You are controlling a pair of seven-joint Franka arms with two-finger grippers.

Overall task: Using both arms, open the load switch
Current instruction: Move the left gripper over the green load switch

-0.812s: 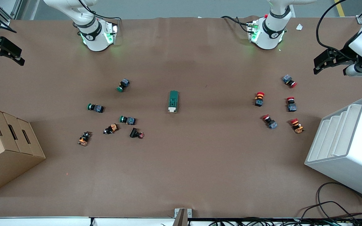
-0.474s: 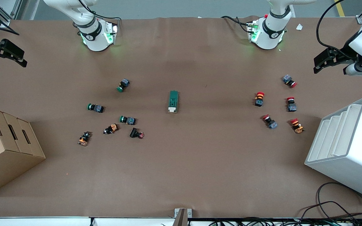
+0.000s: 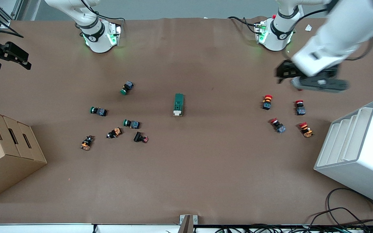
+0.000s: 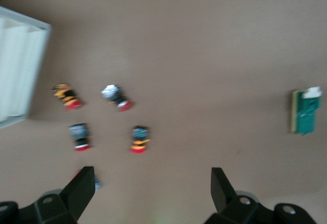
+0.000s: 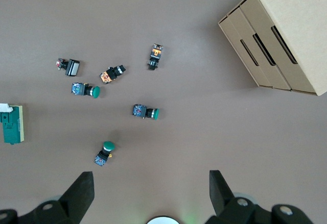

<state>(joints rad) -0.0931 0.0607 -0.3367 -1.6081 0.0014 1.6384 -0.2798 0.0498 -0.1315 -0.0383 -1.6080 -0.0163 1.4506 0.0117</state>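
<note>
The load switch (image 3: 178, 104) is a dark-green block with a white toggle at the end nearer the front camera, and it lies flat at the table's middle. It shows in the left wrist view (image 4: 305, 111) and the right wrist view (image 5: 11, 124). My left gripper (image 3: 281, 73) hangs open over the red push-buttons (image 3: 266, 102), apart from the switch; its jaws (image 4: 150, 175) hold nothing. My right gripper (image 3: 24, 61) hangs open and empty above the table's edge at the right arm's end (image 5: 150, 178).
Green and orange push-buttons (image 3: 127, 87) lie scattered toward the right arm's end. A cardboard box (image 3: 8, 152) stands at that end, a white stepped rack (image 3: 358, 152) at the left arm's end. Cables (image 3: 342, 210) trail along the edge nearest the front camera.
The left arm has swung in from its end of the table and now hangs over the red push-buttons. The right gripper has edged slightly inward. The switch has not moved.
</note>
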